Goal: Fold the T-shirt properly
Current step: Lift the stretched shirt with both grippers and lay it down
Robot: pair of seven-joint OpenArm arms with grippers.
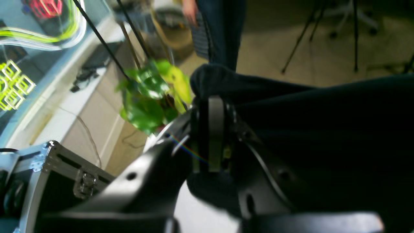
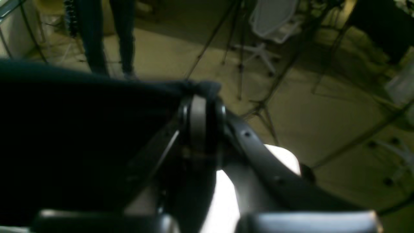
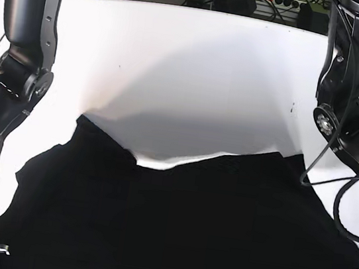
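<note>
Left gripper (image 1: 212, 136): pinching the black T-shirt (image 3: 186, 229) tight.
Right gripper (image 2: 199, 126): pinching the T-shirt too.
T-shirt: hanging over the white table (image 3: 189, 69).

A lab: tripods (image 2: 258, 106), flight case (image 1: 61, 174), office chair (image 2: 268, 26).

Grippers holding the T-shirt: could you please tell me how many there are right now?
2. The left gripper has its jaws shut on one bunched edge of the black T-shirt; the right gripper is shut on another. In the base view both grippers are only partly hidden.
</note>
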